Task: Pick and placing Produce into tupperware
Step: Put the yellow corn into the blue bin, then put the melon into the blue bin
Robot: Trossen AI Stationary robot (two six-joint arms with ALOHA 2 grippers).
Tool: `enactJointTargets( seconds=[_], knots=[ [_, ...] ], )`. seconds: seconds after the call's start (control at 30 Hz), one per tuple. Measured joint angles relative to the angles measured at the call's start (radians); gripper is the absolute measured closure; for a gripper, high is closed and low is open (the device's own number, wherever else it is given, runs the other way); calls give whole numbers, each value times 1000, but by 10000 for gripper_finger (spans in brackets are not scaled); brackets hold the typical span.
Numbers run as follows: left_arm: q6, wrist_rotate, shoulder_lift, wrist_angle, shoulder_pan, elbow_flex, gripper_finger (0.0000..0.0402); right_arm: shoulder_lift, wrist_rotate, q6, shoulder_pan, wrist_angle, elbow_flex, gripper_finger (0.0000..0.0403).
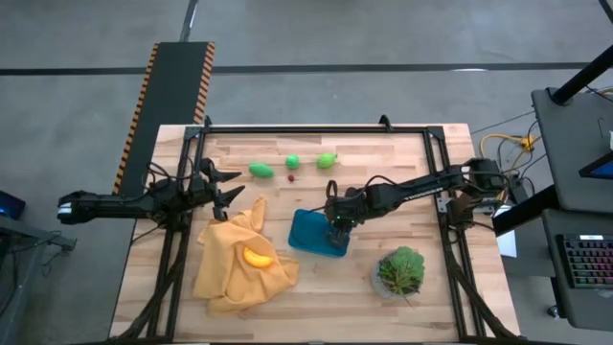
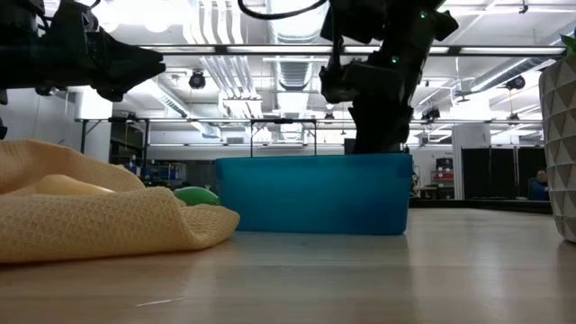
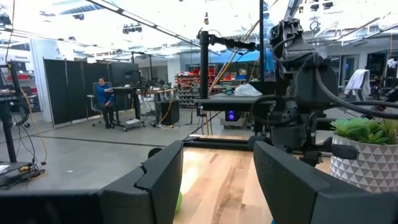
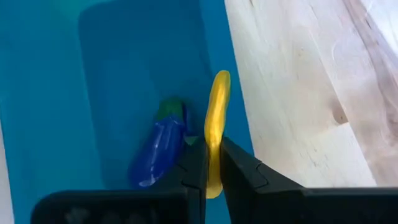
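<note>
The teal-blue tupperware sits mid-table, and also shows in the low view. My right gripper reaches down into it, shut on a long yellow produce piece. A blue-purple eggplant lies on the tupperware floor beside it. Three green pieces and a tiny red one rest on the wood toward the far edge. An orange-yellow piece lies on the mustard cloth. My left gripper hovers open above the cloth's far-left corner. My right gripper pinches the yellow piece between its two fingers, at its lower part. The fingers come from above, pointing down into the tupperware. The piece runs along the fingers, and its free end juts beyond the fingertips toward the floor; whether it touches there, I cannot tell.
A leafy green plant in a patterned pot stands near the table's right near corner, close to the tupperware. The mustard cloth is bunched over the left near part of the table. Black frame rails run along the table's edges. Bare wood lies between cloth and far produce.
</note>
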Motion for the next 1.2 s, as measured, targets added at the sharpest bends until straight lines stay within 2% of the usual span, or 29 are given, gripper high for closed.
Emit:
enactJointTargets(
  seconds=[0.27,0.77,0.93,1.07,1.2],
  knots=[
    [0,0,0,0,0,0,218,1,5,-1,0,-1,-1,371],
    [0,0,0,0,0,0,218,1,5,-5,0,0,-1,311],
    [0,0,0,0,0,0,218,1,8,-93,0,54,1,295],
    [0,0,0,0,0,0,218,1,51,-182,-5,132,39,262],
    [0,0,0,0,0,0,218,1,59,-248,-30,128,102,200]
  ],
)
